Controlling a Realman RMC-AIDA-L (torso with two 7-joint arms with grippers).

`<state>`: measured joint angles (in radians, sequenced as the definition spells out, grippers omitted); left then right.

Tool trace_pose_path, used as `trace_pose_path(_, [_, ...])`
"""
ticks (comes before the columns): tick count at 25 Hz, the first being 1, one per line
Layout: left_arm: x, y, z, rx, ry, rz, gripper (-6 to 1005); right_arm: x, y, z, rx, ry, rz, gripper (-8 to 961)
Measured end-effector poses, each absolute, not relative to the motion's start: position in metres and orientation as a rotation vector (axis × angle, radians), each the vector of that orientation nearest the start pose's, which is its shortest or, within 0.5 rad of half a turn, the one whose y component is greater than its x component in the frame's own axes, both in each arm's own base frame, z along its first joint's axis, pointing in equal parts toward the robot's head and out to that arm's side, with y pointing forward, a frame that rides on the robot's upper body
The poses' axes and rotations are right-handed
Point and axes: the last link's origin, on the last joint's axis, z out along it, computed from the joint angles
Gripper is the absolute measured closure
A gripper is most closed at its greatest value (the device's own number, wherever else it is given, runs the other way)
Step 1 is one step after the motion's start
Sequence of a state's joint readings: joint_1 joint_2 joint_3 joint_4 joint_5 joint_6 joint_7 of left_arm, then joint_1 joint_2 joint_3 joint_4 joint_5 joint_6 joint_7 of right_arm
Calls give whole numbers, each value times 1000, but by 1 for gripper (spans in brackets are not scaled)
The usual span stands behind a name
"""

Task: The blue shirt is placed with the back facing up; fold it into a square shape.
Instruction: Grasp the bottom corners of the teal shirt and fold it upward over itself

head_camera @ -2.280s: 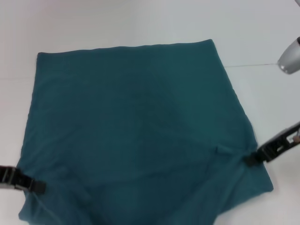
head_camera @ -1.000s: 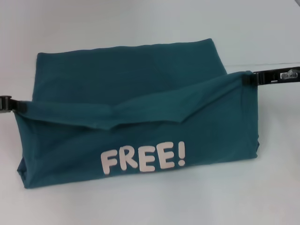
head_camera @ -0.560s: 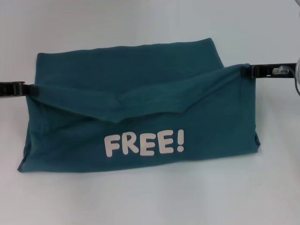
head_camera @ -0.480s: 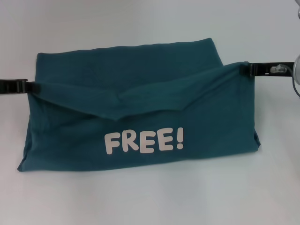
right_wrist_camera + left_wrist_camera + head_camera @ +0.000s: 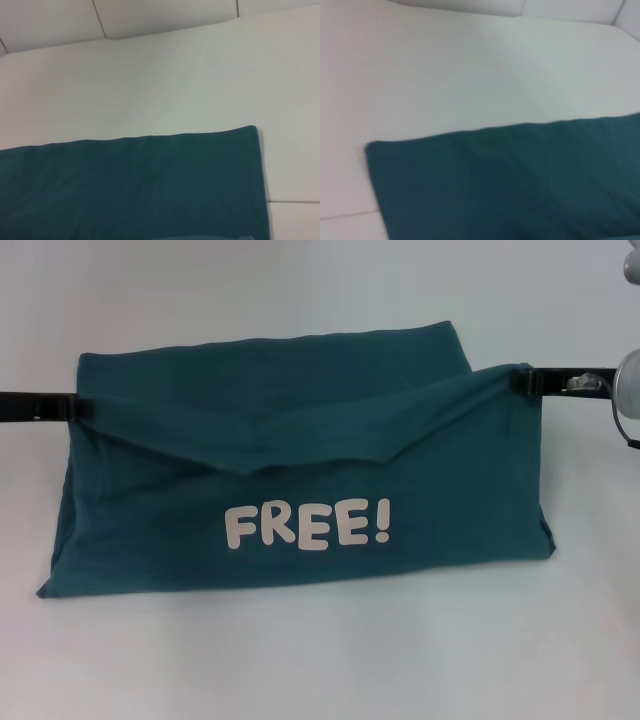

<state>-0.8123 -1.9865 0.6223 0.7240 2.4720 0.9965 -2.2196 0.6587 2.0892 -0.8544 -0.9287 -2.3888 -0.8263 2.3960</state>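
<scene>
Mid-frame on the table (image 5: pixel 300 660), the blue shirt (image 5: pixel 300 530) hangs folded; left gripper (image 5: pixel 72 408) and right gripper (image 5: pixel 522 382) pinch its upper corners. Uneven release could skew the fold.

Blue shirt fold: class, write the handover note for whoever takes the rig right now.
Left gripper: shut on the blue shirt at its left corner, held up.
Right gripper: shut on the right corner, likewise raised.
Done: near half lifted and turned over, "FREE!" lettering facing up; the far half lies flat on the table.
Left: lay the raised edge down short of the far edge, release, then fold further into a square.
</scene>
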Motion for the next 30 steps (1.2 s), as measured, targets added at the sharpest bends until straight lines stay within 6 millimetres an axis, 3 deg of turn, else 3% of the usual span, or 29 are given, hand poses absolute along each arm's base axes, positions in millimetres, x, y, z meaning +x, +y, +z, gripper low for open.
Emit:
trace_pose_path(9, [-267,464,67,-2020,-1131,-240,943,256,451,55,-1909,1144,330,874])
trace_pose_path(25, [-265,467,49,-1988,-1074,-223,919,257,456,44,-1890,1109,303,850])
trace_pose_path(27, [-267,468,47,-1978,-1074,-216,828,257,456,43,-1894,1103,299,847])
trace_pose_path(30, [-271,469,47,-1968,-1061,-196,691,257,457,43,-1893,1098,297,744])
